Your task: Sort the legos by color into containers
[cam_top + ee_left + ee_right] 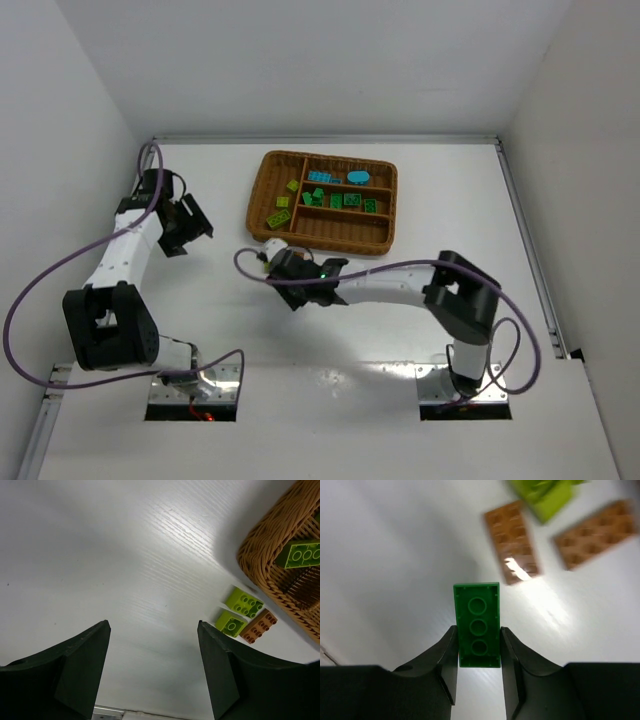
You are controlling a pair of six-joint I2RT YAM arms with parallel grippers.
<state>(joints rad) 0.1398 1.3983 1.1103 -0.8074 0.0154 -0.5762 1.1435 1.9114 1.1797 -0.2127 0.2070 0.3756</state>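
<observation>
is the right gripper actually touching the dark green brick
Touching. The right wrist view shows the green brick pinched between the right gripper fingers, each pressed flat against a long side with no gap.

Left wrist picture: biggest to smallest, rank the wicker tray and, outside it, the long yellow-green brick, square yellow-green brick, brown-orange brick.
wicker tray
long yellow-green brick and brown-orange brick: too alike to rank
square yellow-green brick
</observation>
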